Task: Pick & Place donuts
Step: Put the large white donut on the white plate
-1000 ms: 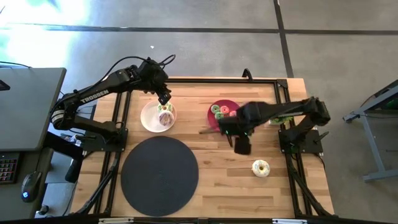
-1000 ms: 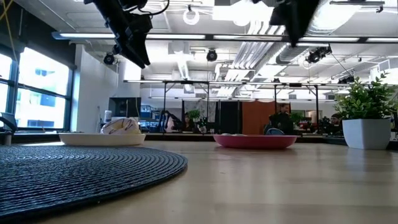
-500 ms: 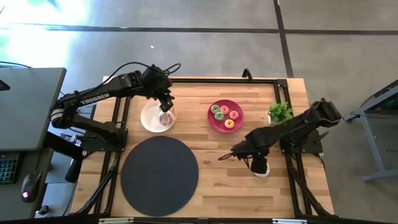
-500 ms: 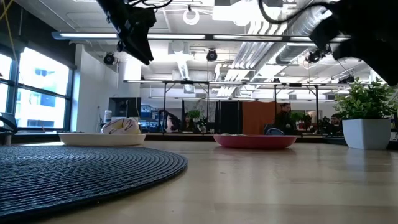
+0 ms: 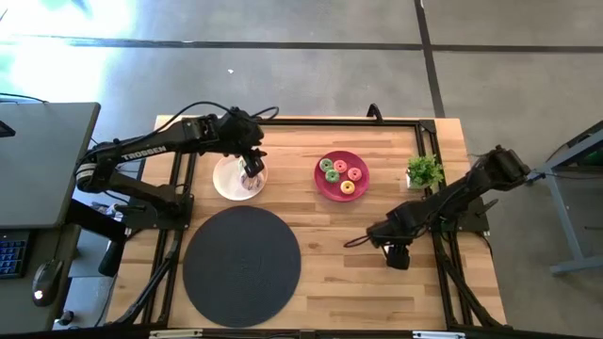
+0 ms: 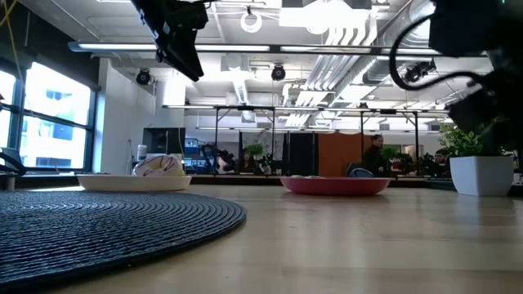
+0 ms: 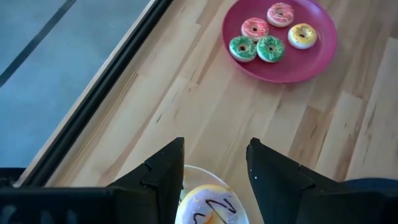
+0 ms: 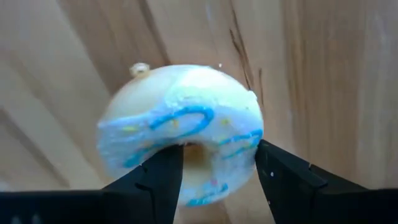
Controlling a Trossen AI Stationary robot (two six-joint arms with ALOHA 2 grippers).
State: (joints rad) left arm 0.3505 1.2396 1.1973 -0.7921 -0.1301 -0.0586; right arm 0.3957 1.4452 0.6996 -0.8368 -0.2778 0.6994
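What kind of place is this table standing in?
Probably an open office or lab. The wooden table stands on a grey concrete floor; behind it are exposed ceiling pipes, large windows and people at desks.

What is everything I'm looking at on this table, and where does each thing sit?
Small donuts: five; two green, two pink, one yellow; on the red plate.
Red plate: one, table's middle.
White plate: one, left of the red plate, holding an iced donut.
White-iced donut: one, blue squiggles, on bare wood.
Round mat: one, dark.
Potted plant: one, green.
Left end effector: open above the white plate.
Right end effector: open around the white-iced donut.
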